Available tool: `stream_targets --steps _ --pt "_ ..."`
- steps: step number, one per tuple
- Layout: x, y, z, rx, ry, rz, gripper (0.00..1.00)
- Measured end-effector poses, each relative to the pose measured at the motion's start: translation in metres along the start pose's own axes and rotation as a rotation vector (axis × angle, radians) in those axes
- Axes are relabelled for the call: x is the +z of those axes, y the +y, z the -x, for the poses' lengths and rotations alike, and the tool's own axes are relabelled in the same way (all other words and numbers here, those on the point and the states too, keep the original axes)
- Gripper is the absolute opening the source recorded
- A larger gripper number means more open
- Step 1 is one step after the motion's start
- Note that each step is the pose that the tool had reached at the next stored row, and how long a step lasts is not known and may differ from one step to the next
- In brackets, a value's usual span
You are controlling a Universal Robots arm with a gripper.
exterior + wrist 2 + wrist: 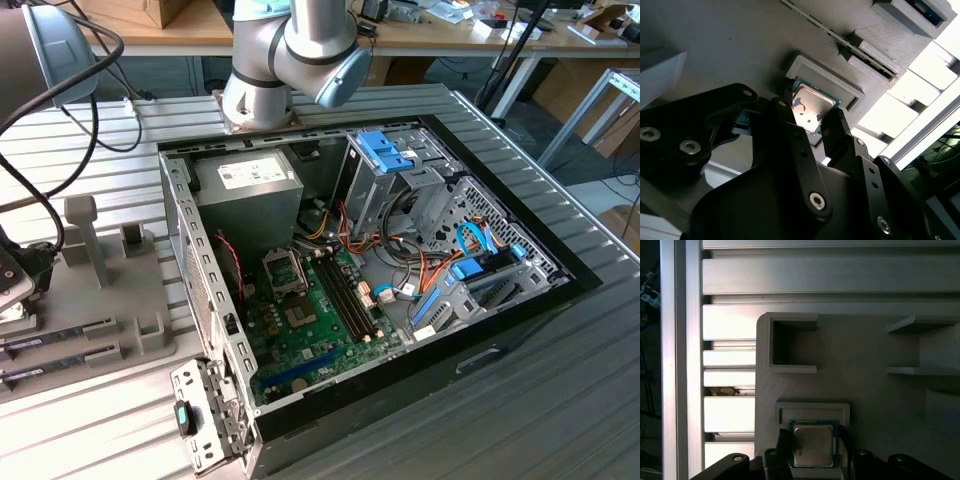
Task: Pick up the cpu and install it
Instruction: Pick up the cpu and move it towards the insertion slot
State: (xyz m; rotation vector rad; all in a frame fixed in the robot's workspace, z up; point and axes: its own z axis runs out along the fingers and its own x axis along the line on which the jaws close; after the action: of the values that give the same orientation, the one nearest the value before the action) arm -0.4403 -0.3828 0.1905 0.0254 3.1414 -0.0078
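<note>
The cpu [813, 445] is a small square chip with a silver-grey top and a thin green rim. It lies in a walled nest of the grey printed tray [865, 355]. My gripper [814, 456] is over it, with one black finger against each of two opposite edges. In the second wrist view the cpu [812, 104] sits between the fingertips [784, 107] of the gripper [812, 114], shut on it. In the exterior view the wrist hangs at the left edge over the tray [110, 300]. The motherboard socket [283, 270] inside the open computer case stands with its metal frame raised.
Memory sticks [45, 342] lie in slots on the tray beside upright grey posts [82, 235]. The open case [380, 250] holds a power-supply box [248, 190], drive cages and loose cables. The arm's base [262, 90] stands behind the case, on a ribbed metal table [560, 400].
</note>
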Motion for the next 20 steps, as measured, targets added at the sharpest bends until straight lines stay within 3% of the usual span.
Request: stream_targets --steps 5,20 --pt "-0.0096 -0.0001 -0.0001 0.000 -0.0001 0.0001 0.47" --pt "-0.0155 -0.0001 0.0000 0.000 -0.0001 0.0000 0.47"
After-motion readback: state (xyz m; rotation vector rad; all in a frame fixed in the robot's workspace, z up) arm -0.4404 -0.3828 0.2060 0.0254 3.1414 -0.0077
